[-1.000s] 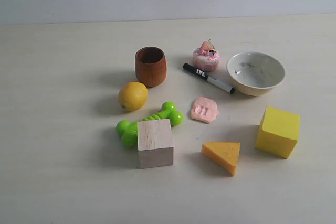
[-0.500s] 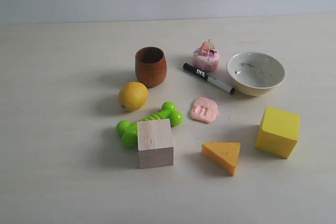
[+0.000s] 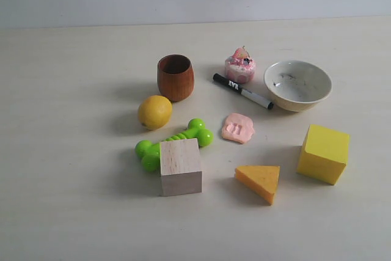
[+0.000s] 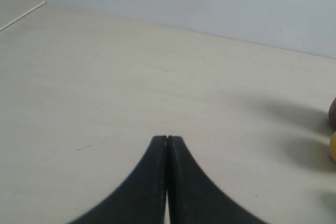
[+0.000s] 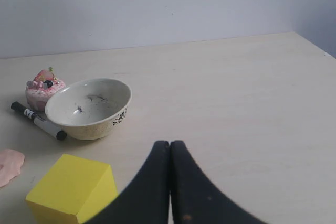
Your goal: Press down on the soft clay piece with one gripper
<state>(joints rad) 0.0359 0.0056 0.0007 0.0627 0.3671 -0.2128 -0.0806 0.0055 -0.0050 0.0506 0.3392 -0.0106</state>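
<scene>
Exterior view: soft clay piece point(image 3: 237, 128) unattended; left tool point(image 4: 167, 139) and right tool point(image 5: 169, 142) both pressed together. Approach pending; right tool seems nearer.

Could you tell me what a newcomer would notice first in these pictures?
Probably the bright colours on the pale table: the green bone toy and lemon left of centre, and the yellow cube at the right. In the middle lies the soft clay piece, with dents on top. Neither arm shows in the exterior view; the left gripper and right gripper are shut in the wrist views.
</scene>
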